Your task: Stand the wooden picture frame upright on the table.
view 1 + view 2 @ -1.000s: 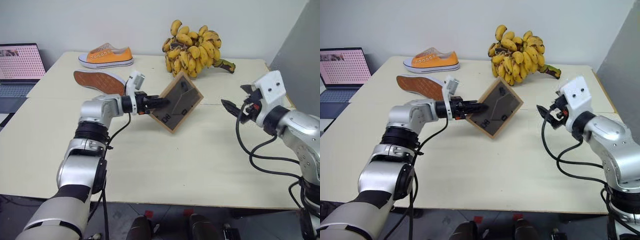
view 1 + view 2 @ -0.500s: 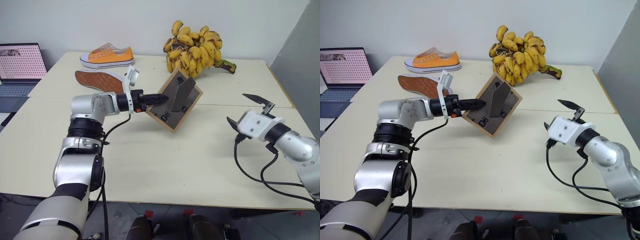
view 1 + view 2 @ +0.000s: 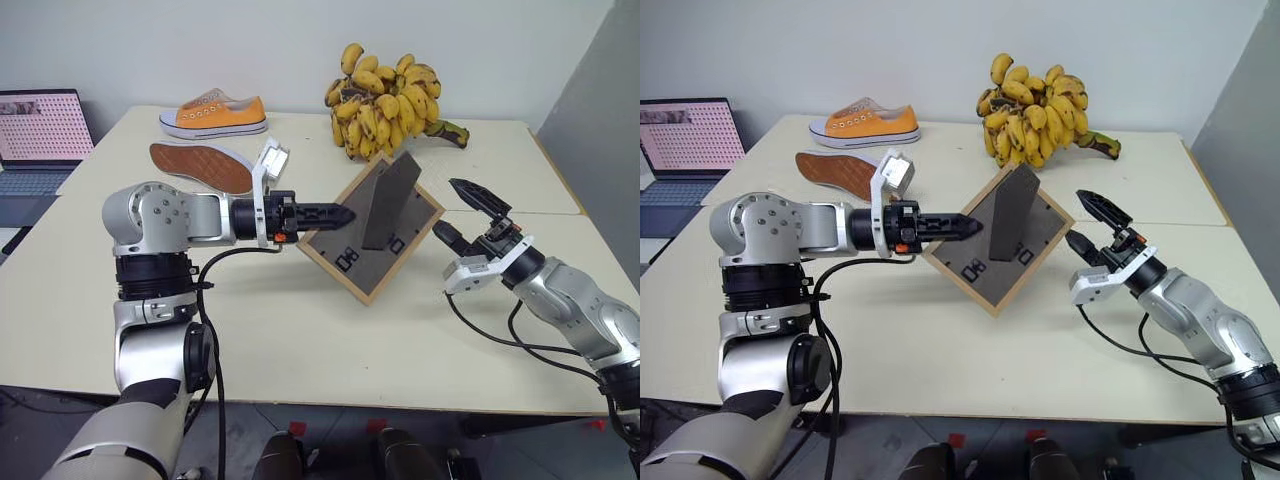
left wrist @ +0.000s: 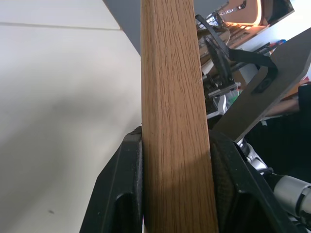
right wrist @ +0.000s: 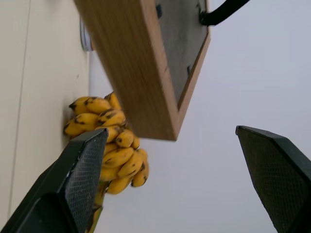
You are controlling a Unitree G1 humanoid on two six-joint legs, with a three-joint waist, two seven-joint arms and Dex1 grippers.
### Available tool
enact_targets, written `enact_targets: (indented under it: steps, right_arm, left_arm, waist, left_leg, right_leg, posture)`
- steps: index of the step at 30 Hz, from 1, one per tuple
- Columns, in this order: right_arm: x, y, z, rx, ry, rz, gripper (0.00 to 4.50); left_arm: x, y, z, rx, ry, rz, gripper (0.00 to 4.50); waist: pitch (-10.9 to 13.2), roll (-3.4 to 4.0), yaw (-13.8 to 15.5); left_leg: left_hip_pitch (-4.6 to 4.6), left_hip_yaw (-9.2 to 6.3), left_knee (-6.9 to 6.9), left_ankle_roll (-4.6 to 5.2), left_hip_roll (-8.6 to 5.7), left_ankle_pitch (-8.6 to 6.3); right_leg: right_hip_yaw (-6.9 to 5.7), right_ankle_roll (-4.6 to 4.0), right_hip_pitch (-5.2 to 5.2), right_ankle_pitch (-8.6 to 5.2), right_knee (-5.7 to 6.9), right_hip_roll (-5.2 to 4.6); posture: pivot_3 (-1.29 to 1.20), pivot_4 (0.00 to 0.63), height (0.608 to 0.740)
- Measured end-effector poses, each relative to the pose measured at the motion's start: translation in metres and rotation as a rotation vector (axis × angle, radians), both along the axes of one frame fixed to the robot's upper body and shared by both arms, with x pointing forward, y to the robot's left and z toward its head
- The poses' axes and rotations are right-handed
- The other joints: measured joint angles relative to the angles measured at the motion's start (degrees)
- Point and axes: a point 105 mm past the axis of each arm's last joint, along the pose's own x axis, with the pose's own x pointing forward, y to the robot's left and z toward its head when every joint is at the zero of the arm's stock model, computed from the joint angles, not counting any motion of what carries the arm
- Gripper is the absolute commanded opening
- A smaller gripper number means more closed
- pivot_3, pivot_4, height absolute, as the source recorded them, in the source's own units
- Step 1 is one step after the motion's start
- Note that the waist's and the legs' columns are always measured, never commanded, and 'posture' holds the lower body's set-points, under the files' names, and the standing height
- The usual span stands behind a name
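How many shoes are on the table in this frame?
2. An upright orange sneaker sits at the far left of the table; a second shoe lies on its side just nearer, brown sole showing, behind the left arm. None appears hidden.

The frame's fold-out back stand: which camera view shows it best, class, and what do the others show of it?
The left eye view: the back stand juts from the wooden picture frame held by the left gripper. The right eye view shows much the same. The left wrist view catches its dark edge, the right wrist view a sliver.
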Motion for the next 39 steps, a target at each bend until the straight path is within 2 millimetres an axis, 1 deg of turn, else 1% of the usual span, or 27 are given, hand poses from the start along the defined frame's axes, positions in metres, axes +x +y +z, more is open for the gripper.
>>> enact_targets:
  steps: [5, 11, 14, 18, 19, 23, 27, 30, 39]
  right_arm:
    - [-0.004, 0.012, 0.003, -0.013, -0.078, 0.057, 4.44]
    - [-0.006, 0.018, 0.000, -0.015, -0.087, 0.076, 4.44]
    - [-0.004, 0.025, 0.000, 0.012, -0.087, 0.089, 4.44]
    - [-0.002, 0.036, 0.003, 0.016, -0.088, 0.119, 3.73]
    - [-0.001, 0.036, 0.003, 0.015, -0.086, 0.118, 3.56]
    - [0.000, 0.035, 0.002, 0.013, -0.079, 0.113, 2.50]
    - [0.000, 0.034, 0.002, 0.015, -0.080, 0.112, 1.72]
    - [-0.001, 0.034, 0.003, 0.016, -0.089, 0.115, 1.51]
    - [-0.001, 0.035, 0.004, 0.009, -0.095, 0.116, 1.49]
  left_arm:
    - [0.002, 0.003, 0.004, -0.012, -0.011, 0.033, 1.32]
    - [0.006, 0.004, 0.007, -0.020, -0.009, 0.062, 1.32]
    - [0.007, 0.003, 0.006, -0.025, -0.006, 0.066, 1.32]
    - [0.004, -0.003, 0.007, -0.039, -0.006, 0.035, 1.32]
    - [0.003, -0.004, 0.008, -0.041, -0.008, 0.031, 1.32]
    - [0.002, -0.005, 0.009, -0.049, -0.011, 0.021, 1.32]
    - [0.001, -0.005, 0.010, -0.056, -0.011, 0.013, 1.32]
    - [0.001, -0.005, 0.010, -0.062, -0.009, 0.008, 1.32]
    - [-0.001, -0.005, 0.008, -0.048, -0.008, -0.003, 1.32]
  waist:
    - [0.00, 0.00, 0.02]
    - [0.00, 0.00, 0.00]
    - [0.00, 0.00, -0.08]
    - [0.00, 0.00, -0.08]
    - [0.00, 0.00, -0.07]
    - [0.00, 0.00, -0.07]
    - [0.00, 0.00, -0.07]
    - [0.00, 0.00, -0.07]
    - [0.00, 0.00, -0.07]
  left_leg:
    - [0.03, 0.00, 0.01, -0.23, -0.02, 0.13]
    - [0.03, 0.00, 0.01, -0.24, -0.03, 0.14]
    - [0.05, 0.01, 0.01, -0.26, -0.03, 0.15]
    - [0.06, 0.00, 0.01, -0.29, -0.03, 0.17]
    - [0.06, 0.00, 0.01, -0.29, -0.04, 0.17]
    - [0.06, 0.00, 0.01, -0.29, -0.04, 0.17]
    - [0.07, 0.00, 0.01, -0.30, -0.04, 0.17]
    - [0.07, 0.00, 0.01, -0.30, -0.04, 0.17]
    - [0.08, 0.00, 0.01, -0.30, -0.04, 0.18]
  right_leg:
    - [0.01, 0.00, 0.00, 0.00, 0.10, -0.01]
    - [0.01, 0.00, 0.00, 0.00, 0.12, -0.01]
    - [0.02, 0.00, 0.00, 0.00, 0.16, -0.01]
    - [0.02, -0.01, 0.00, 0.00, 0.20, -0.02]
    - [0.02, -0.01, 0.00, 0.00, 0.20, -0.02]
    - [0.02, -0.01, 0.00, 0.00, 0.21, -0.02]
    - [0.02, -0.01, 0.00, 0.00, 0.23, -0.02]
    - [0.02, -0.01, -0.01, 0.00, 0.24, -0.02]
    - [0.02, -0.01, -0.01, 0.00, 0.28, -0.02]
  posture:
    - [0.00, 0.150, 0.740]
    - [0.00, 0.150, 0.740]
    - [0.00, 0.150, 0.740]
    - [0.00, 0.150, 0.740]
    - [0.00, 0.150, 0.740]
    - [0.00, 0.150, 0.740]
    - [0.00, 0.150, 0.740]
    - [0.00, 0.150, 0.740]
    - [0.00, 0.150, 0.740]
